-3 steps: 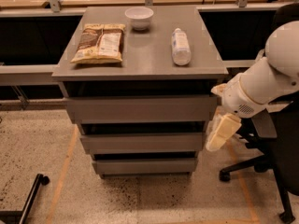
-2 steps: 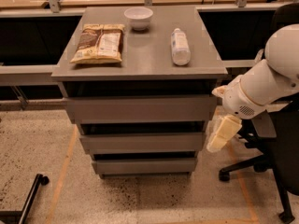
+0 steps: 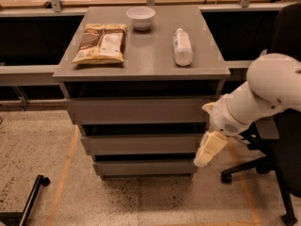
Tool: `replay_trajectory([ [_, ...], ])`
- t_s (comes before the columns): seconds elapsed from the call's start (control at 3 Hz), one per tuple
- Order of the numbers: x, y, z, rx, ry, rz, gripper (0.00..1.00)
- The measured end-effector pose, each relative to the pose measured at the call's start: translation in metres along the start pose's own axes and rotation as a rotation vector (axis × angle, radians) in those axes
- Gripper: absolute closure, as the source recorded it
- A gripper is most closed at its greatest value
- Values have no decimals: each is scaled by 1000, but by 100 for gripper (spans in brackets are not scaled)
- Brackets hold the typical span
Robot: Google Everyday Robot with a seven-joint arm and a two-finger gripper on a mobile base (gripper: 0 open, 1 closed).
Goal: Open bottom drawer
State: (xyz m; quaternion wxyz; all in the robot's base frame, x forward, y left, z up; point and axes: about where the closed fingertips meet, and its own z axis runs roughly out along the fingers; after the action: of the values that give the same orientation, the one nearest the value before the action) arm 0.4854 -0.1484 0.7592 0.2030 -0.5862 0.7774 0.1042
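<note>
The grey cabinet (image 3: 141, 65) stands in the middle of the camera view with three handleless drawers stacked under its top. The bottom drawer (image 3: 141, 167) is the lowest and narrowest grey front, just above the floor, and sits pushed in. The mid-sized drawer (image 3: 141, 144) and the wider top drawer (image 3: 141, 110) are above it. My gripper (image 3: 208, 149), cream-coloured on a white arm (image 3: 263, 93), hangs at the cabinet's right side, pointing down-left. Its tip is level with the right end of the bottom drawer's front.
On the cabinet top lie a chip bag (image 3: 101, 43), a white bowl (image 3: 140, 17) and a lying plastic bottle (image 3: 182, 46). A black office chair (image 3: 282, 154) stands right of the cabinet behind my arm. A black bar (image 3: 30, 199) lies on the speckled floor at lower left.
My gripper has moved down and to the left, closer to the right end of the bottom drawer. The drawers and the things on top have not moved.
</note>
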Motion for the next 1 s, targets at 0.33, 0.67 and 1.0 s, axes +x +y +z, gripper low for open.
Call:
replay_trajectory([
  [0.33, 8, 3, 34, -18, -33, 30, 0],
  [0.67, 8, 2, 37, -17, -36, 32, 0],
  [1.0, 11, 3, 37, -25, -50, 49, 0],
])
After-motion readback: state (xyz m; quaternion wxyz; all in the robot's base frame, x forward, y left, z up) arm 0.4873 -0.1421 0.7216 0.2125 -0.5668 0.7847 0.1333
